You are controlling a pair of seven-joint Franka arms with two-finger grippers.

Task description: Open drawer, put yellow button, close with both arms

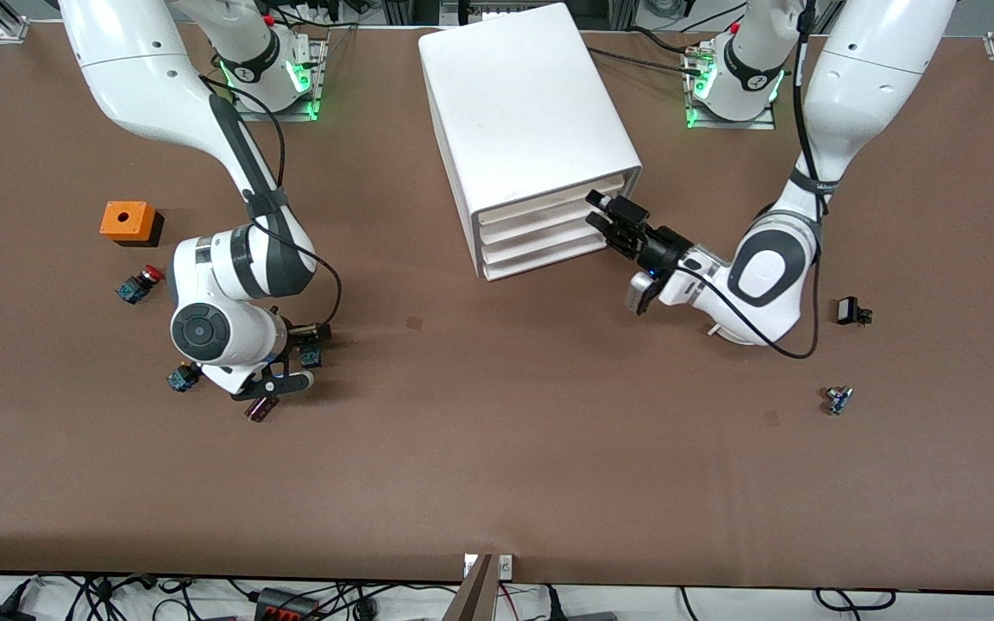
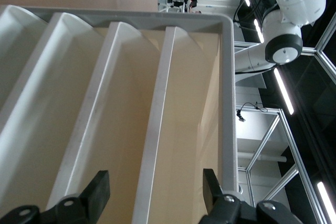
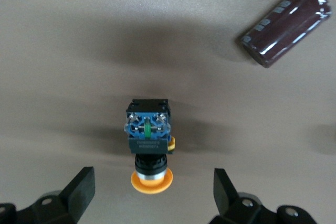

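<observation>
Right wrist view shows the yellow button (image 3: pixel 150 141) lying on its side on the table (image 1: pixel 497 448), between the spread fingers of the right gripper (image 3: pixel 152 192) — empty, lined up to close on it. A dark cylinder (image 3: pixel 286 26) lies near. At the cabinet (image 1: pixel 527 129), the left gripper (image 1: pixel 607 222) is open and empty at the front of the drawer (image 1: pixel 605 184) — apparently to pull it, since it looks shut

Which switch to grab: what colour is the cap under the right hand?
Yellow-orange cap, clearest in the right wrist view.
</observation>
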